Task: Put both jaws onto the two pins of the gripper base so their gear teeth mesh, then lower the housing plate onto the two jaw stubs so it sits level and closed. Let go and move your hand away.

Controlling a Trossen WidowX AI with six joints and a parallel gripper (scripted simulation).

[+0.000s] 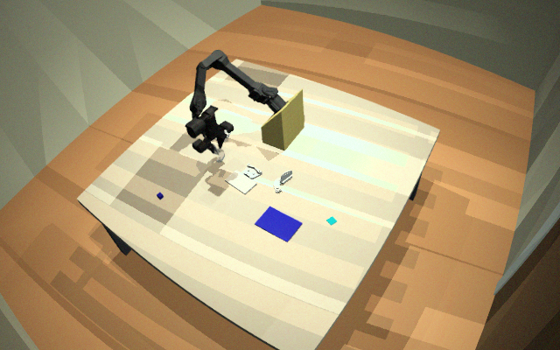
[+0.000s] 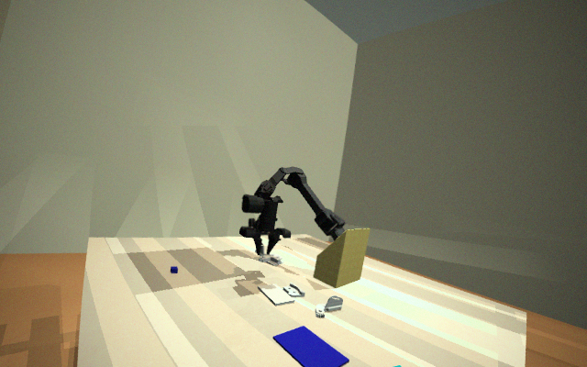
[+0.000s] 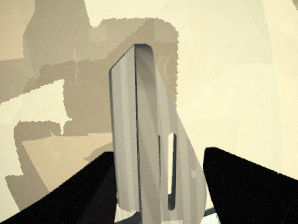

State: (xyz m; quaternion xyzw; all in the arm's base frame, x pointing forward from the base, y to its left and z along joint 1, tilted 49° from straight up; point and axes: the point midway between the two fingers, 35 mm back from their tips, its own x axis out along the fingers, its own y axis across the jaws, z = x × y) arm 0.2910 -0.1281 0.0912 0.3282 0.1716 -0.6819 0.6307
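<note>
My gripper is shut on a light grey jaw with a slot and a flat side wall. The jaw hangs above the table, left of the base. The gripper base looks like a white square plate with a raised bracket at one side; its pins are too small to make out. The other jaw lies to the right of the base, its geared end towards the front. A pale part, probably the housing plate, is mostly hidden behind the gripper.
A tall olive wedge-shaped block stands behind the base, close to the arm's foot. A blue mat lies in front. A small dark blue cube is at the left, and a cyan square at the right.
</note>
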